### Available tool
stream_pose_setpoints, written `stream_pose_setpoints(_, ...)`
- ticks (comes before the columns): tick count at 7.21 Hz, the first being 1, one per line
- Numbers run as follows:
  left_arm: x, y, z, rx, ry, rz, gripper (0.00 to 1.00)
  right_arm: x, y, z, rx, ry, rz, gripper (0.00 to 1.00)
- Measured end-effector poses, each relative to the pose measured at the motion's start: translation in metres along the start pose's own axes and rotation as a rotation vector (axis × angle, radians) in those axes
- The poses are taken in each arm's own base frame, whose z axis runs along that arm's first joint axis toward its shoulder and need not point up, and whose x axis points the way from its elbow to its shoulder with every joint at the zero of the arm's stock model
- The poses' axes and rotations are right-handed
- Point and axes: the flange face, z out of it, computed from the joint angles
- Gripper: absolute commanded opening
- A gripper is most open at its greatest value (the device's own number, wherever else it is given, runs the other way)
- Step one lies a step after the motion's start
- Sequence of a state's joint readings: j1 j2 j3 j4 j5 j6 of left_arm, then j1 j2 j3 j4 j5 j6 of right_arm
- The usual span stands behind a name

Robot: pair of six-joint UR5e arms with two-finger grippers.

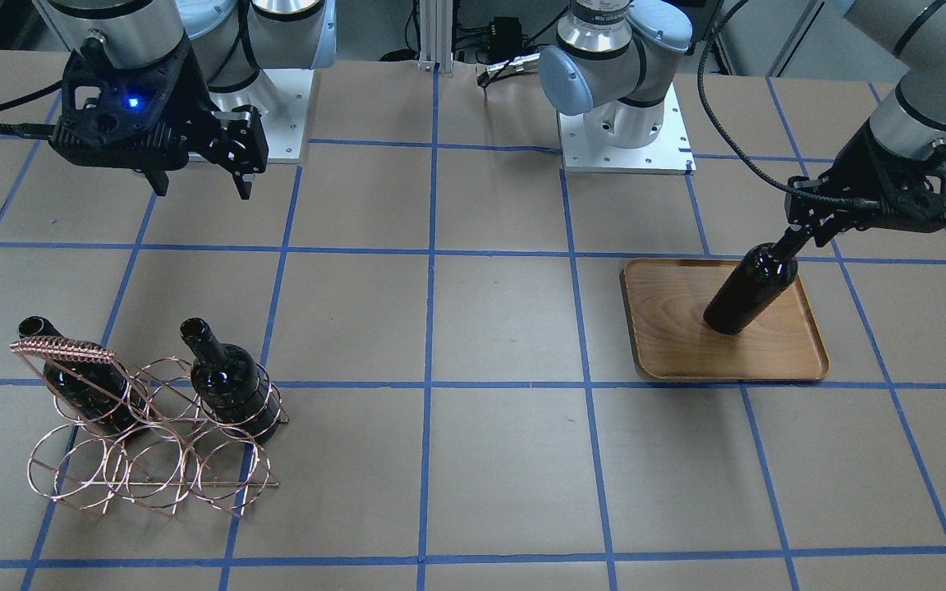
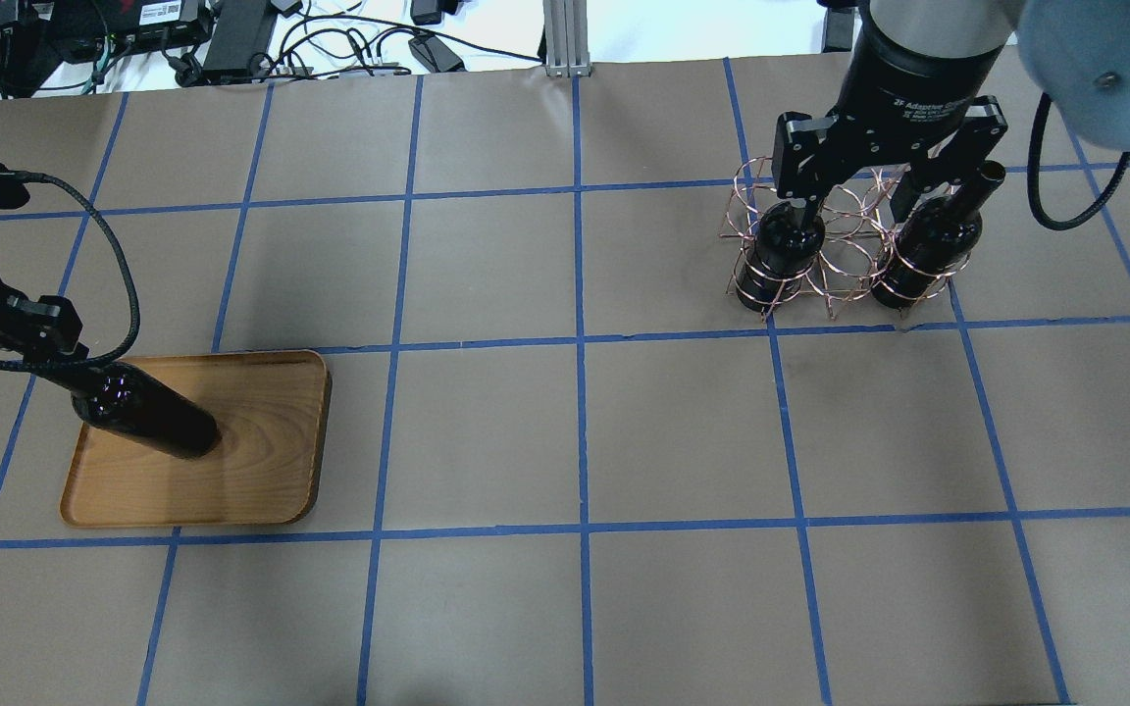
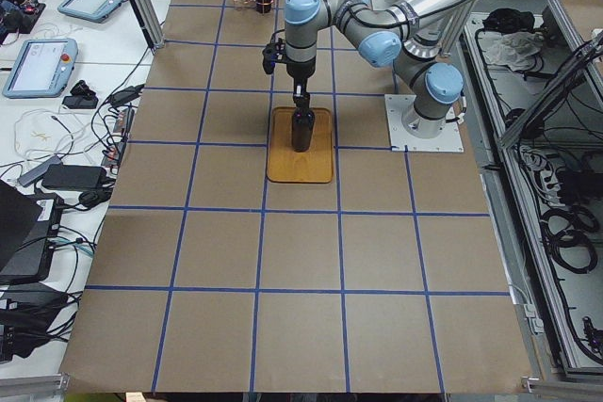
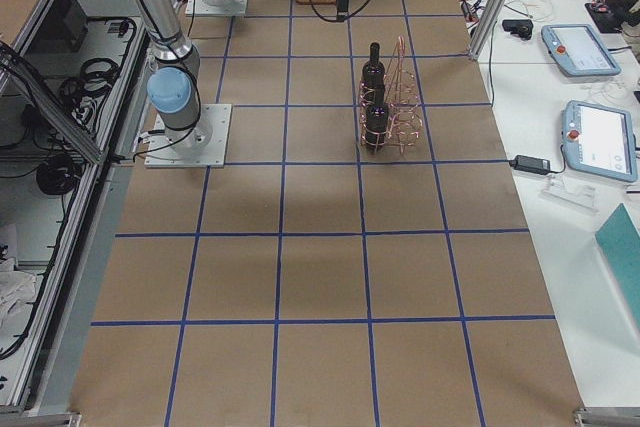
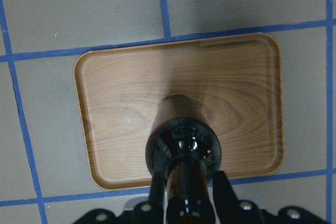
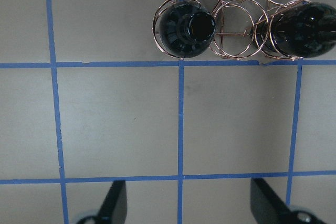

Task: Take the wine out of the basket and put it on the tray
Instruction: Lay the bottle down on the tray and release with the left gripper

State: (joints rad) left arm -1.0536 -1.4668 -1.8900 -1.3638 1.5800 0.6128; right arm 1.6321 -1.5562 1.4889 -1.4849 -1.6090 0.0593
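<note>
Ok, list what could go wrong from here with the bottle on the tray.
1. The left gripper holds the wine only by its neck over the tray; whether its base sits flat is unclear, so releasing may topple it.
2. The open right gripper hovers by the basket; pulling one of its two bottles could drag the thin wire frame along.

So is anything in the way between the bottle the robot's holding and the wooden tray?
No, nothing visible. The bottle, held at its neck by the left gripper, looks to have its base already down on the tray. Nothing else sits on the tray.
</note>
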Motion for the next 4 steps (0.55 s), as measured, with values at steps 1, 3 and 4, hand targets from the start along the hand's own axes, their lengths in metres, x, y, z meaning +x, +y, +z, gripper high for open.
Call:
stream_pose_setpoints(1, -0.001, -0.001, 0.0, 0.001, 0.003, -0.004, 0.96, 0.0, 0.0, 0.0, 0.0, 0.0, 0.0, 0.77)
stream_pose_setpoints(3, -0.002, -0.006, -0.021, 0.017, -0.009, -0.017, 0.96, 0.0, 0.0, 0.0, 0.0, 0.0, 0.0, 0.78)
stream_pose_setpoints(4, 0.009, -0.013, -0.053, 0.021, -0.007, -0.042, 0.96, 0.0, 0.0, 0.0, 0.0, 0.001, 0.0, 0.83)
